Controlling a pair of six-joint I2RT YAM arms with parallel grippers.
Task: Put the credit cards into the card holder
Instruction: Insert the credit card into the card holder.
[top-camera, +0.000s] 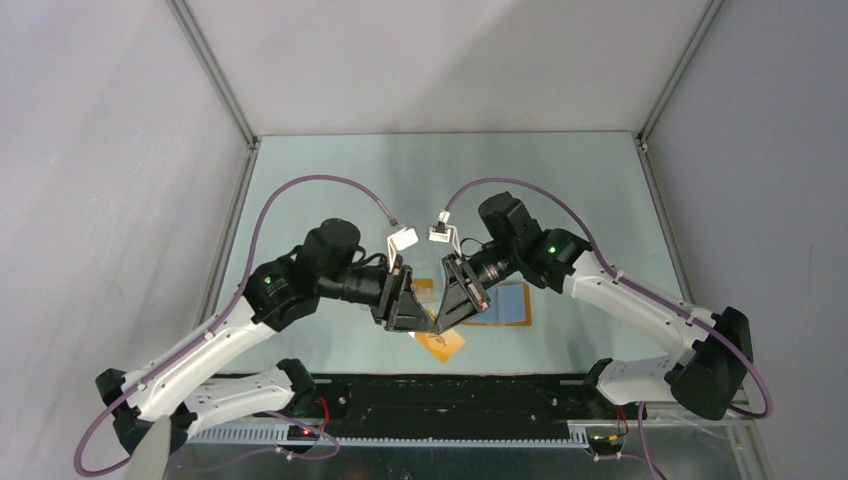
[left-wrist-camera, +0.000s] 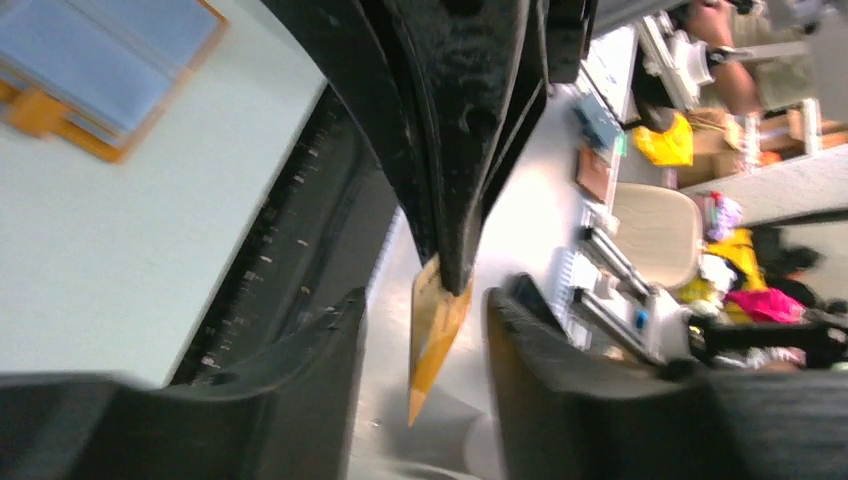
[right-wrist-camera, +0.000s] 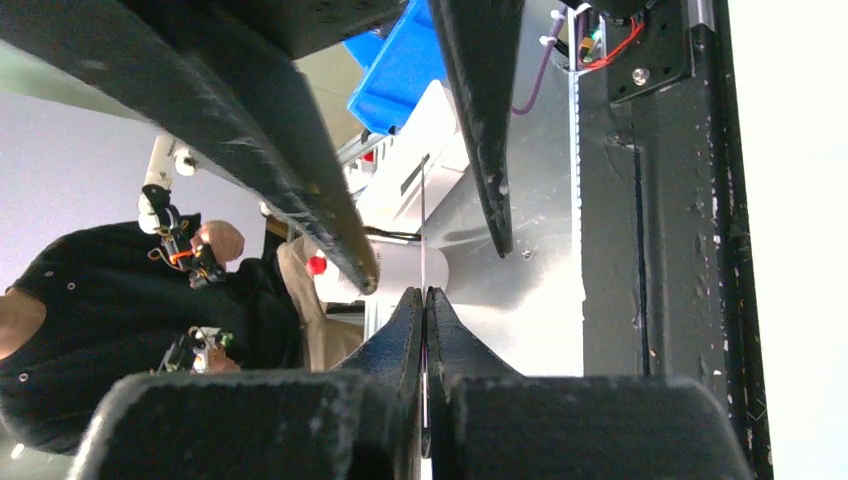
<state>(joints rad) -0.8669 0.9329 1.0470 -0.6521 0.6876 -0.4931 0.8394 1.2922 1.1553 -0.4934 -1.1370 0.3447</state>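
Note:
A thin golden-orange credit card hangs in the air over the table's near edge. My right gripper is shut on its top edge. In the right wrist view the card shows edge-on between the shut right gripper. In the left wrist view the card hangs from the right fingers. My left gripper is open, one finger on each side of the card, not touching it; it also shows in the top view. The card holder lies open on the table, blue-grey inside, also in the left wrist view.
A black ruled strip runs along the table's near edge, just below the card. A small orange piece lies left of the holder, mostly hidden behind the grippers. Grey enclosure walls stand at the left, right and back.

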